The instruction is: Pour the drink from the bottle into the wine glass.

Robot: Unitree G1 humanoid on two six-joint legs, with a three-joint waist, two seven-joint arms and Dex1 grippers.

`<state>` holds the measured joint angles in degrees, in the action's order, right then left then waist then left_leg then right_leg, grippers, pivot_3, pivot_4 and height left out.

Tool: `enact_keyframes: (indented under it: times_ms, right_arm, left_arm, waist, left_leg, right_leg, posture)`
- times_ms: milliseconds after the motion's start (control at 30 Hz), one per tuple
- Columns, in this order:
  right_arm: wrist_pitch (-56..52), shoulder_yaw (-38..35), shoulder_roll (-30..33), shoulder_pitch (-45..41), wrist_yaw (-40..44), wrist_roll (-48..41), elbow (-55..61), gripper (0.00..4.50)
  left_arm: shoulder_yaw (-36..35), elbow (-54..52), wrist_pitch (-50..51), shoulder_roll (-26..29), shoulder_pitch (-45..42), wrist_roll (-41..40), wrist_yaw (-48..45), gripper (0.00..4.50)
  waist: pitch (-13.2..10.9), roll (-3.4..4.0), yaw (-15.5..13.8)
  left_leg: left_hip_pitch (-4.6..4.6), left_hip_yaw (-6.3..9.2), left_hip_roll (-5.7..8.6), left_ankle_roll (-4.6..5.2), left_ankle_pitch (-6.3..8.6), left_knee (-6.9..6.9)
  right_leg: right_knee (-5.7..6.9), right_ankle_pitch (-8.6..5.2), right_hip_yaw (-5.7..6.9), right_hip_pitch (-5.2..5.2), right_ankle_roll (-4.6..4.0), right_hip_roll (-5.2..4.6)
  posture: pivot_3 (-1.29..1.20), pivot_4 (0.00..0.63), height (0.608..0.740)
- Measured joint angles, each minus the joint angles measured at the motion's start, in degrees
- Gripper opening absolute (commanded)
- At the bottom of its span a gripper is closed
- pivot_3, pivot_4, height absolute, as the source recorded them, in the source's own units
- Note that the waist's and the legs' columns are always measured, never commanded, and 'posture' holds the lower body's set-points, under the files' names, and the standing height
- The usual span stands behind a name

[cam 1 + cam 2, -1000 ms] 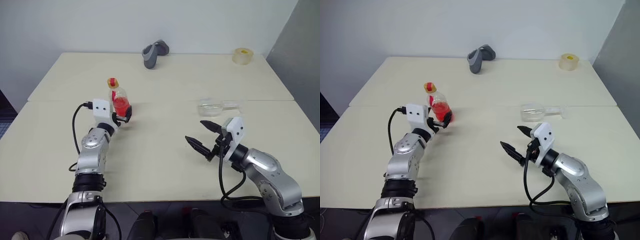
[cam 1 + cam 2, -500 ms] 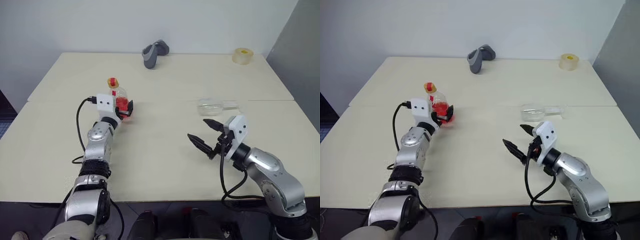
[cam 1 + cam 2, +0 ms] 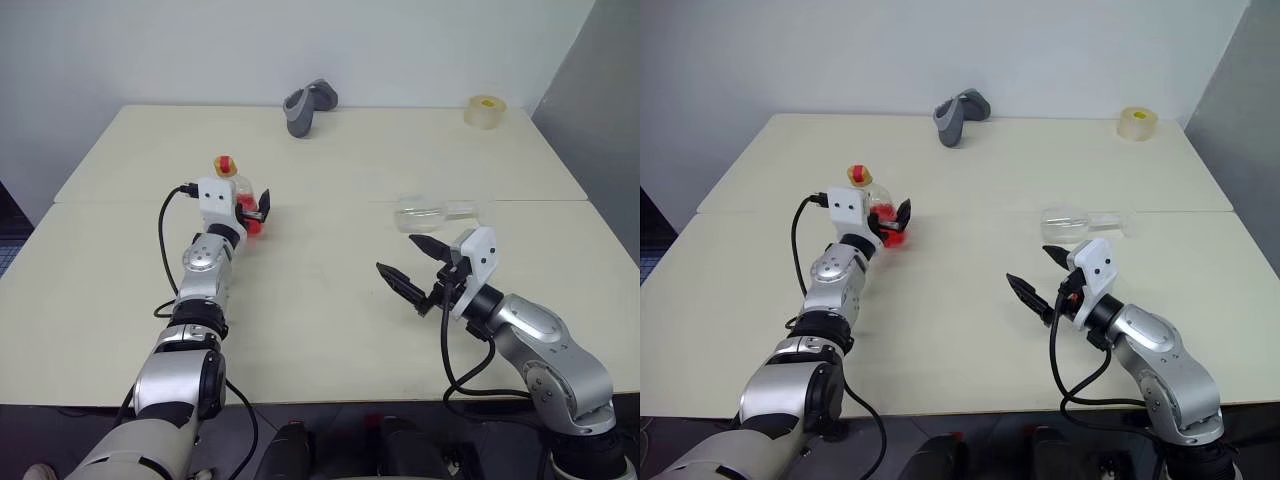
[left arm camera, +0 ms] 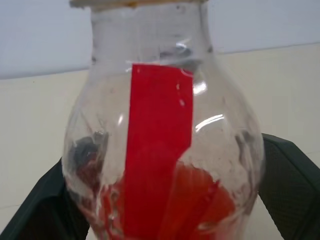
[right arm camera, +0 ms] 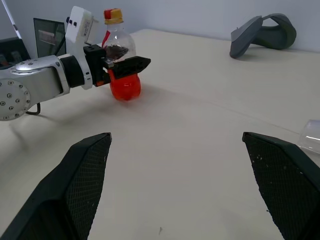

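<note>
- The small clear plastic bottle (image 3: pixel 235 196) with its rounded body and red-and-yellow cap stands upright on the left part of the cream table (image 3: pixel 320 300). The bright red drink (image 5: pixel 124 87) fills only the low part of its belly.
- The left gripper (image 3: pixel 250 209) has its jaws spread wide, one finger on each side of the bottle's body. We cannot tell whether the pads touch the plastic, and nothing looks squeezed.
- The right gripper (image 3: pixel 412 268) hangs over the table's middle right, fingers wide apart and holding nothing.
- The clear colourless wine glass (image 3: pixel 430 213) lies on its side just beyond the right gripper, well apart from the bottle.
- Handling, our judgement: the bottle looks light, thin-walled and smooth, so it may dent or slip. We would grip it around the widest part of the belly, firmly but not hard.
- The cap seems to be on, so it would have to come off before pouring.
- The glass looks fragile, and lying down it may roll. We would take it by the bowl or the stem and stand it up first.
- The left wrist view shows the bottle up close: a red strip down its wall and the liquid pooled at the bottom.
- The right wrist view shows the bottle and left gripper from the side, with a grey curved object (image 5: pixel 262 35) behind.
- The head views add the roll of tape (image 3: pixel 485 111) at the far right corner.
</note>
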<state>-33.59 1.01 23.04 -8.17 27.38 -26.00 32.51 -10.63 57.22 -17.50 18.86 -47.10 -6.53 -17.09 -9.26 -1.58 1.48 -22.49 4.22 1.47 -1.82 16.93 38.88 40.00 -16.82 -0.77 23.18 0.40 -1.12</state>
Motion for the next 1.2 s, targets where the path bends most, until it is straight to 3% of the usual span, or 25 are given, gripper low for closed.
enact_keyframes:
  times_ms: [167, 333, 600, 833, 1033, 1200]
  right_arm:
    - [0.0, -0.1, 0.0, -0.1, -0.1, 0.0, 0.0, 4.50]
    - [0.0, -0.4, 0.0, -0.6, -0.2, 0.0, -0.1, 4.50]
    - [-1.2, -0.3, -0.1, -6.5, -3.6, 2.2, -2.7, 4.50]
    - [-6.2, 2.4, -0.3, -23.2, -5.2, 4.6, -10.3, 4.50]
    - [-7.1, 5.3, -0.9, -32.9, -2.1, 5.8, -19.4, 4.50]
    - [-12.6, 3.5, -4.2, -39.6, -0.8, 2.2, -25.2, 4.50]
  left_arm:
    - [-0.9, 1.3, -1.1, 0.1, -0.3, -0.1, -0.6, 2.73]
    - [-1.0, 1.7, -1.6, 0.1, -0.4, -0.1, -1.2, 2.18]
    - [0.2, -0.4, 2.0, -0.1, -0.9, -0.2, -5.4, 2.07]
    - [6.4, -9.5, 13.2, -0.6, -3.7, -1.7, -23.3, 2.06]
    - [9.8, -11.3, 13.7, -1.5, -6.9, -1.6, -31.7, 2.05]
    - [12.9, -12.5, 12.1, -4.8, -7.2, -1.7, -38.0, 2.05]
  waist:
    - [0.0, 0.00, 0.0]
    - [0.0, 0.00, 0.0]
    - [0.0, 0.00, 0.0]
    - [0.0, 0.01, 0.3]
    - [0.0, 0.02, 0.4]
    - [0.0, 0.02, 0.4]
  left_leg:
    - [0.00, 0.00, 0.01, 0.00, 0.00, 0.00]
    - [0.00, 0.00, 0.01, 0.00, 0.00, 0.00]
    - [-0.03, 0.01, 0.04, -0.03, -0.02, 0.05]
    - [-0.17, 0.01, 0.05, -0.05, -0.04, 0.06]
    - [-0.17, -0.02, 0.06, -0.04, -0.04, 0.07]
    - [-0.27, -0.01, 0.04, -0.04, -0.04, 0.08]
  right_leg:
    - [0.00, 0.00, 0.00, 0.00, 0.00, 0.00]
    - [0.01, 0.00, 0.00, 0.00, 0.00, 0.00]
    - [0.03, 0.00, 0.01, 0.02, 0.00, 0.00]
    - [0.03, 0.00, 0.00, 0.16, -0.01, 0.00]
    - [0.03, 0.01, -0.02, 0.16, -0.01, -0.01]
    - [0.01, 0.01, -0.03, 0.23, -0.02, -0.03]
  posture:
    - [0.00, 0.150, 0.740]
    - [0.00, 0.150, 0.740]
    - [0.00, 0.150, 0.740]
    - [0.00, 0.150, 0.740]
    - [0.00, 0.150, 0.740]
    - [0.00, 0.150, 0.740]
